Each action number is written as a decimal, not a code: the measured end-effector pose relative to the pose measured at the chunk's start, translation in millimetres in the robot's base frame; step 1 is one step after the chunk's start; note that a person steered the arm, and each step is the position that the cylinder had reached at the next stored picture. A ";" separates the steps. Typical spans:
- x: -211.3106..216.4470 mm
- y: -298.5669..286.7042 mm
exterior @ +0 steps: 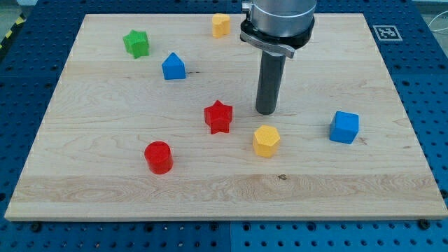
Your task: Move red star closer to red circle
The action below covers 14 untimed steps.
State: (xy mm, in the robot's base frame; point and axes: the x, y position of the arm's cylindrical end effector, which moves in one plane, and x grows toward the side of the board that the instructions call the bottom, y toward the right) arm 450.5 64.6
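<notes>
The red star [218,117] lies near the middle of the wooden board [105,203]. The red circle [159,157], a short cylinder, sits below and to the left of the star, about a hundred pixels away. My tip [266,112] rests on the board just to the right of the red star, slightly above its level, with a small gap between them. The tip touches no block.
A yellow hexagon block [266,141] lies just below my tip. A blue cube [344,127] is at the right. A blue house-shaped block [173,66], a green star [137,43] and a yellow block [221,24] sit near the view's top.
</notes>
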 end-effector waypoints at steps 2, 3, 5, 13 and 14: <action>2.1 -36.1; 22.9 -37.7; 26.7 -53.8; -7.4 -95.1; -7.4 -95.4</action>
State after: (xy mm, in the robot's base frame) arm 443.1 -30.8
